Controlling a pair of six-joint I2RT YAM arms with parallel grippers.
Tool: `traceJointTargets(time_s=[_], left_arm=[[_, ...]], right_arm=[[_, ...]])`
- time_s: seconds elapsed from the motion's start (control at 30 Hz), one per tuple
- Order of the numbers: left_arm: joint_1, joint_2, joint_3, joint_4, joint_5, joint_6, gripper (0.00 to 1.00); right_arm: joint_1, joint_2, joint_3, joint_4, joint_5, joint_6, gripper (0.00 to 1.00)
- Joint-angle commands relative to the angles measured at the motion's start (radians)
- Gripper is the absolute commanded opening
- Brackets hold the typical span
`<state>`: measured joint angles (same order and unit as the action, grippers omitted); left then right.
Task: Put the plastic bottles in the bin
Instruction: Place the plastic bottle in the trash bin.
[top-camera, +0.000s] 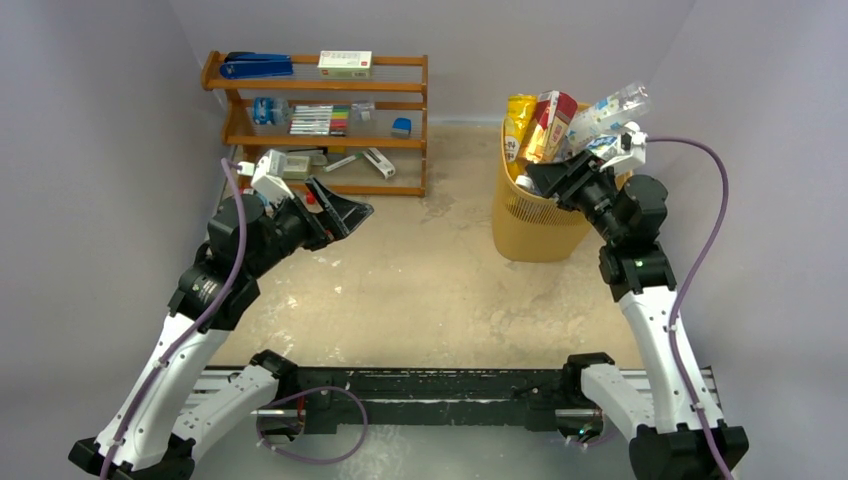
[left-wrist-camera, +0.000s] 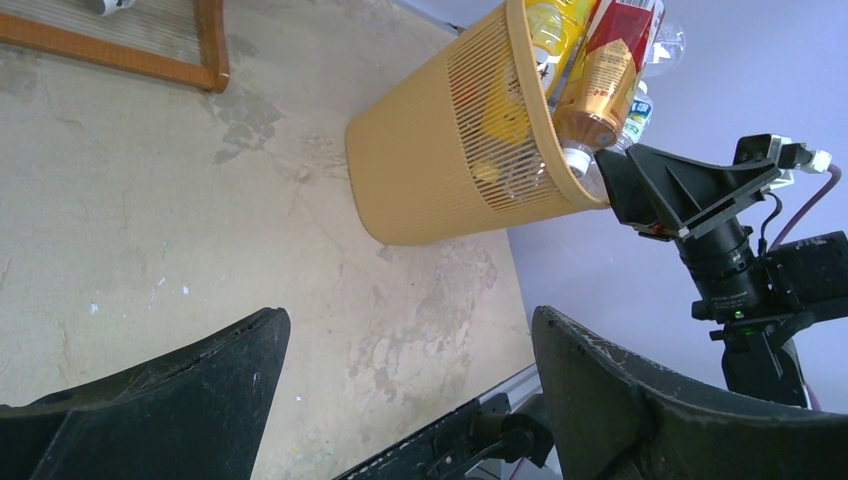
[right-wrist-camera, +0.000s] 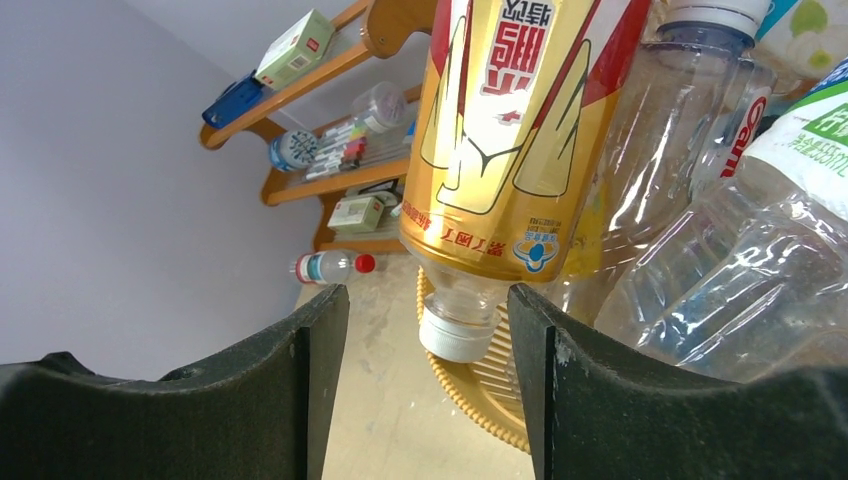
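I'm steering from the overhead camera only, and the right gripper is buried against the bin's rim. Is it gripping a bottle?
Observer: No. The right wrist view shows the right gripper with its jaws apart. An upside-down gold-labelled bottle hangs its white cap between them, with a gap on each side.
Operator: Is any bottle not yet in the bin?
Observer: One. A small red-capped bottle lies on its side near the wooden shelf.
Operator: Is the left gripper carrying anything?
Observer: No. The left wrist view shows the left gripper open, with nothing between its fingers.
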<state>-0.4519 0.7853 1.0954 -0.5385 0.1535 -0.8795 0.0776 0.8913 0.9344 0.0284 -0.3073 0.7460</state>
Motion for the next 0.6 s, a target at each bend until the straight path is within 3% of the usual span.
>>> traceJointTargets(time_s=[0.0, 0.3, 0.57], left_arm=[[0.005, 0.002, 0.003, 0.044, 0.002, 0.003, 0.92], [0.005, 0.053, -0.015, 0.037, -0.024, -0.017, 0.92], [0.004, 0.14, -0.039, 0.022, -0.14, -0.025, 0.94]], right_arm=[[-0.002, -0.005, 0.095, -0.023, -0.01, -0.025, 0.64], [-0.001, -0.061, 0.148, -0.114, 0.044, -0.073, 0.71], [-0.001, -0.028, 0.23, -0.075, -0.14, -0.13, 0.71]])
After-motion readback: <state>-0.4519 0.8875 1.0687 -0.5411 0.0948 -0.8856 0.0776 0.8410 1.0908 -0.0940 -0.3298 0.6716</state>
